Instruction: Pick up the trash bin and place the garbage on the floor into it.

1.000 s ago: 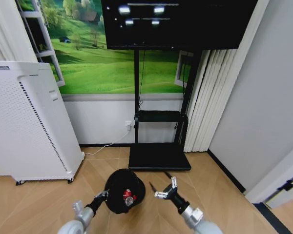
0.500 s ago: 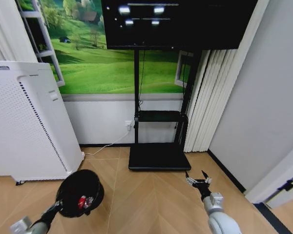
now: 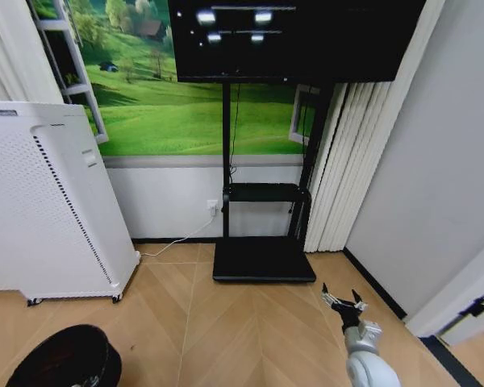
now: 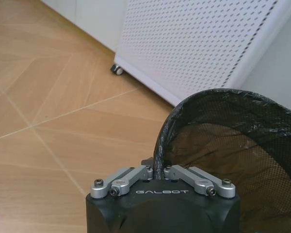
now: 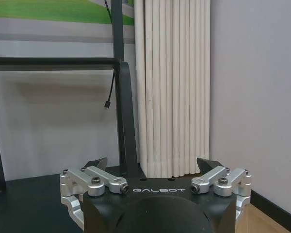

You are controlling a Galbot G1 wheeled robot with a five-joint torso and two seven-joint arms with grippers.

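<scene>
A large white perforated appliance [image 3: 44, 205] on small wheels stood against the wall and serves here as the landmark. To its right stood a black television stand [image 3: 262, 201] with a flat base, and beyond that hung pale pleated curtains [image 3: 351, 153]. The trash bin [image 3: 68, 359], black and round with mesh sides, hung low in front of the appliance, just off its near corner, above the wooden floor [image 3: 226, 322]. The left gripper [image 4: 157, 177] was closed tight on the bin's rim, holding it up. The right gripper [image 3: 344, 301] hovered far to the appliance's right, past the stand's base, its fingers spread wide and holding nothing. Judging by this, the bin had been picked up. No litter could be seen on the visible floor, and the bin's inside was too dark to tell its contents.
</scene>
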